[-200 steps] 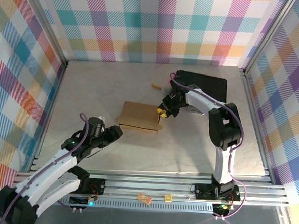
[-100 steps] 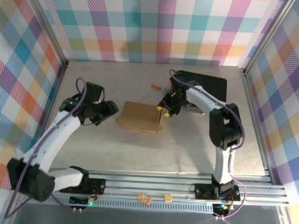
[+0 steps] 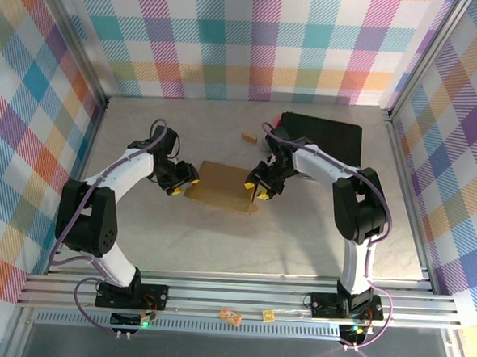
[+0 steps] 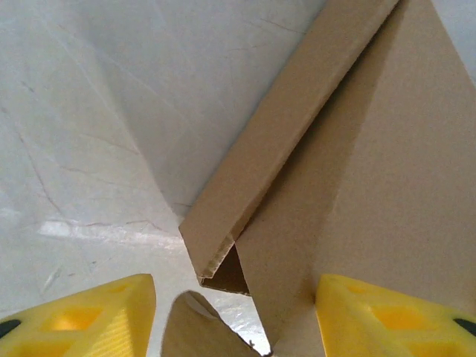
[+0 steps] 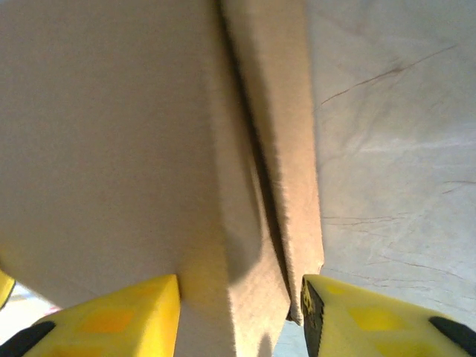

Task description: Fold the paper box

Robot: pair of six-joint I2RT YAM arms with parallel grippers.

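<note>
The paper box (image 3: 222, 187) lies near the middle of the desk (image 3: 218, 242). It is a brown, shallow cardboard piece, mostly flat, with its panels partly turned in. The two arms reach to it from opposite ends, which looks like a way to pin and work both sides at once.

The left pincer (image 3: 180, 180) sits at the box's left edge. In the left wrist view its yellow fingers (image 4: 82, 316) are spread wide, and a corner of the box (image 4: 372, 186) pokes up between them without touching either one. A narrow side wall (image 4: 282, 141) runs away from that corner, tilted up off the desk and not yet squared; I judge this is the part to be caught next.

The right pincer (image 3: 257, 185) is at the box's right edge. In the right wrist view its fingers (image 5: 104, 316) are parted too, straddling a raised wall of the box (image 5: 111, 134), with a dark crease beside it. It looks placed to nip that wall; whether the pads touch the cardboard I cannot tell.

A black case (image 3: 326, 135) lies behind the right arm, well apart from the box. Folding seems midway: walls are lifted, nothing is tucked or locked.
</note>
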